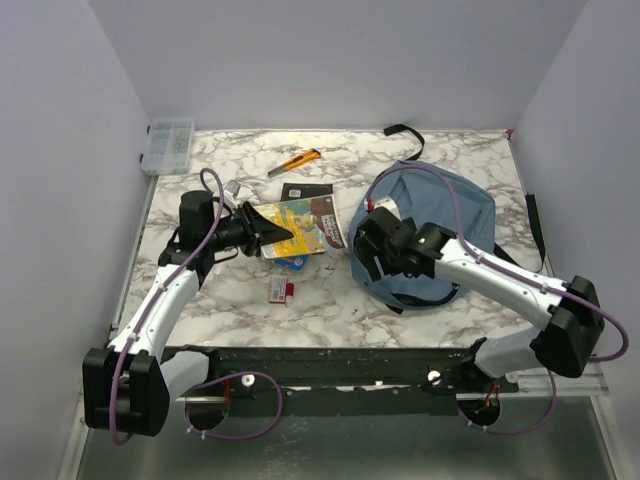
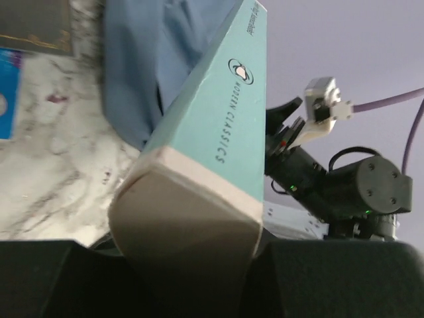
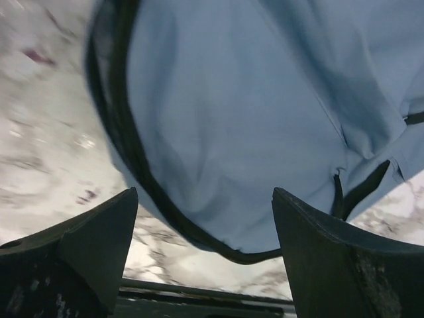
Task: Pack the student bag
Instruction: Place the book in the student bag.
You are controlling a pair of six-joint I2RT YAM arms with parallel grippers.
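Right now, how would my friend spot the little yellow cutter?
Start at the far edge of the marble table, between the clear box and the blue student bag. The cutter lies there alone; it's the only slim yellow stick.

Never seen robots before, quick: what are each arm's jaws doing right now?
Left gripper: closed on a book.
Right gripper: open, empty, over the bag.

Soft, even light falls from overhead on the table [image 1: 330, 300], leaving only faint shadows beneath the arms. The top view is sharp. Up close, the book [image 2: 199, 218] blurs at its near end, and the student bag [image 3: 232, 132] looks soft, marble beside it smeared
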